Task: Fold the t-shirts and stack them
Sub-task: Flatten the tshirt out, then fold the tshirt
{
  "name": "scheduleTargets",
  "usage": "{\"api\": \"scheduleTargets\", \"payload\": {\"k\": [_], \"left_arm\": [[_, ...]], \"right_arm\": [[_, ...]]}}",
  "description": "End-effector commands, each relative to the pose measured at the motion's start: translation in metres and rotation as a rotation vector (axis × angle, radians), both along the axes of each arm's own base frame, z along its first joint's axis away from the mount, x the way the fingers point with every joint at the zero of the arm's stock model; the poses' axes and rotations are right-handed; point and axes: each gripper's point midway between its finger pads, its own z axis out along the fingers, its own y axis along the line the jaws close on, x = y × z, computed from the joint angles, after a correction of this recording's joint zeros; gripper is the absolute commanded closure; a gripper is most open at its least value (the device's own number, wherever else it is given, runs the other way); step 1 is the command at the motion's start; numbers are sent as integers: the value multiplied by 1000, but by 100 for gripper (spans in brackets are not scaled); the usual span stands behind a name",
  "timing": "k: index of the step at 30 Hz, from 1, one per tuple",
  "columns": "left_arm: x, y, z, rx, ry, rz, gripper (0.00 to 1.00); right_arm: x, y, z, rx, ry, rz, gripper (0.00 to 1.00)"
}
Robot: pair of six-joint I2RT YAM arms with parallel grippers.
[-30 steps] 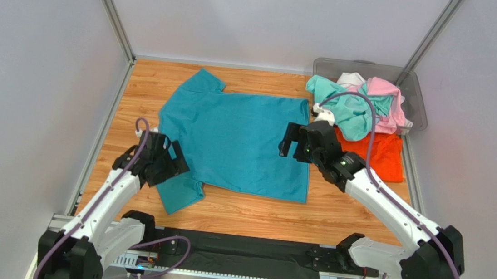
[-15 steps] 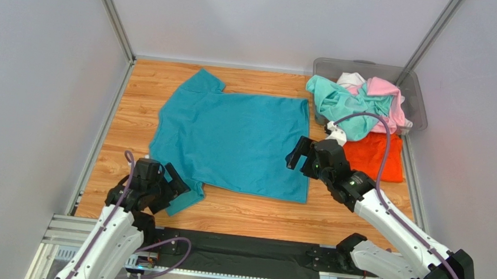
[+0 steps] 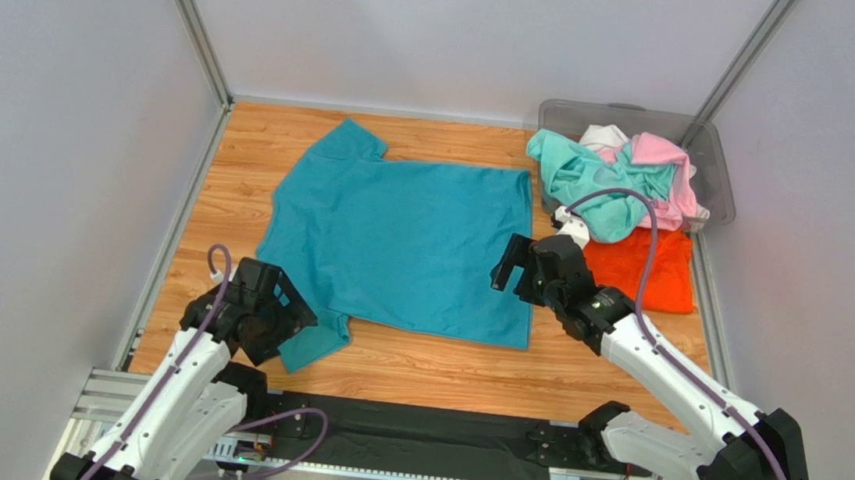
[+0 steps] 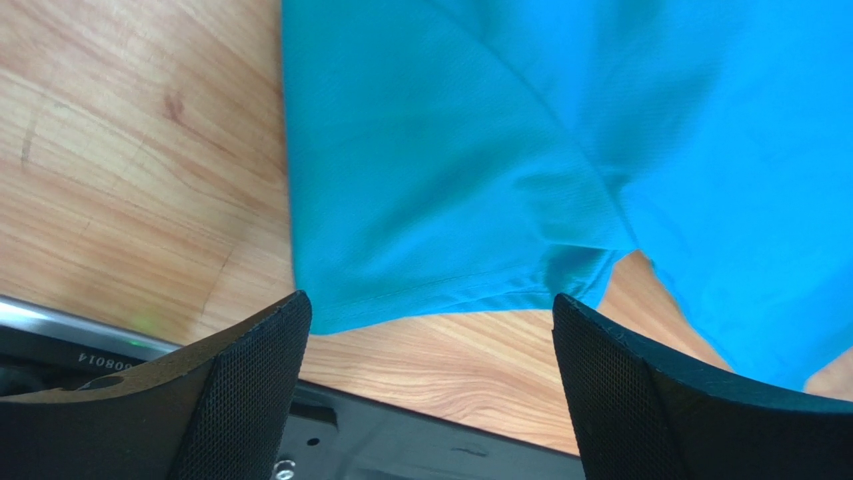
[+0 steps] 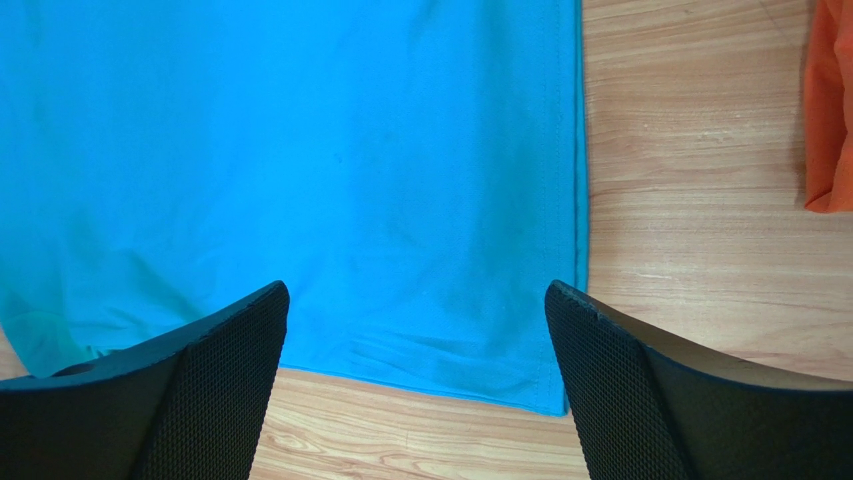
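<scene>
Both arms have drawn back. The left fingers [image 4: 240, 400], spread, now bracket the near sleeve of the teal-blue t-shirt [image 3: 408, 244], flat on the tabletop [image 3: 432, 364]; the right fingers [image 5: 621, 390], spread, hover well above it near the hem. We judge only the left fold grasp nearly ready.

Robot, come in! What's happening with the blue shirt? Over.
Left claw, right claw open, empty. Teal shirt spread flat, unfolded. Other shirts heaped right, not blocking.
</scene>
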Motion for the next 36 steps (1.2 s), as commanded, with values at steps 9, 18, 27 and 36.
{"api": "scheduleTargets", "payload": {"k": [9, 18, 27, 36], "left_arm": [[-24, 0, -27, 71, 120, 26, 21], [-22, 4, -28, 125, 158, -25, 40], [-17, 12, -28, 188, 185, -15, 42], [-14, 14, -30, 281, 260, -64, 49]], "right_arm": [[21, -1, -6, 4, 29, 18, 0], [24, -16, -7, 11, 30, -21, 0], [23, -34, -4, 20, 21, -60, 0], [23, -45, -4, 16, 22, -85, 0]]}}
